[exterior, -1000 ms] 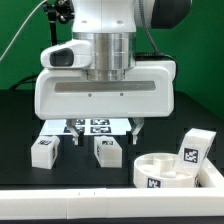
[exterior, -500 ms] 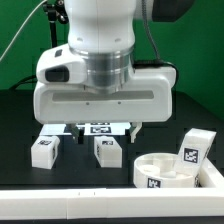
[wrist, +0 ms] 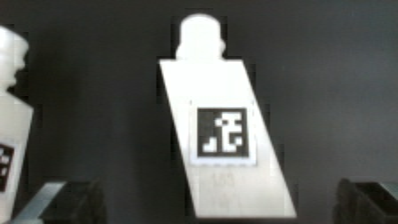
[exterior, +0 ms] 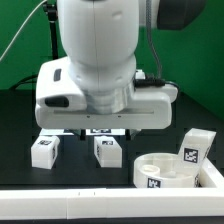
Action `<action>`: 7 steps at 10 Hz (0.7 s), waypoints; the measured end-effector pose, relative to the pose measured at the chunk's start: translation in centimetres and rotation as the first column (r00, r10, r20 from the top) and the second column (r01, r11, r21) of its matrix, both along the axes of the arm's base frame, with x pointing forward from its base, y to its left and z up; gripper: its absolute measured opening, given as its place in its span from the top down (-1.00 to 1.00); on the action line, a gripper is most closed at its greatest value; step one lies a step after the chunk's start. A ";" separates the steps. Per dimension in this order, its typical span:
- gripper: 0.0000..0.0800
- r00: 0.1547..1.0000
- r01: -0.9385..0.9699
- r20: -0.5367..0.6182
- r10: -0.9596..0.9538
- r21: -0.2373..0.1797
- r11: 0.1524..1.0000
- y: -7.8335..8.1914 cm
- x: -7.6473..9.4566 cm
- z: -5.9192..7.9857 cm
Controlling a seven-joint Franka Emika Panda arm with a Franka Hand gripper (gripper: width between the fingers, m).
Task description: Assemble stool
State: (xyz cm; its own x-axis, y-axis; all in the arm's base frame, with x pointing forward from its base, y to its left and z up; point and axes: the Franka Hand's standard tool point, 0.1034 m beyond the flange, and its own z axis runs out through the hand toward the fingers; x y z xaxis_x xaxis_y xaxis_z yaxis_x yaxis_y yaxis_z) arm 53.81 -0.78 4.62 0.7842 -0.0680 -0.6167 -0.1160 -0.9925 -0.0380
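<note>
The pincer (wrist: 214, 205) is spread apart, its fingers on either side of a leg (wrist: 222, 130) lying flat on the table (wrist: 98, 110). The leg looks light, stiff and smooth, so it is best gripped mid-length across its flat long sides. The seat (exterior: 165, 172) sits toward the exterior view's right.

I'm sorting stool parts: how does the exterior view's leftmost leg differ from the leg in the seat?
The leftmost leg lies low; the leg in the seat stands taller. The leftmost leg is far from the seat; the other is standing in it. Both are white, blocky, tagged.
</note>
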 end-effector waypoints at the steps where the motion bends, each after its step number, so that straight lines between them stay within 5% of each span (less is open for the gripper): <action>1: -0.62 1.000 -0.011 -0.028 0.011 0.006 1.000 0.2 0.1 -0.3; 4: -0.62 0.983 -0.010 -0.185 0.015 0.027 1.000 0.0 -0.9 -0.7; 7: -0.62 0.982 -0.012 -0.186 0.017 0.026 1.000 0.0 -1.0 -1.6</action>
State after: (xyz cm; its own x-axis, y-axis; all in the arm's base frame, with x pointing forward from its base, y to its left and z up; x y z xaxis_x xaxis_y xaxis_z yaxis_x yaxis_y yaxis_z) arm 52.81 -0.77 3.07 0.6565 -0.0408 -0.7532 -0.1091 -0.9932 -0.0412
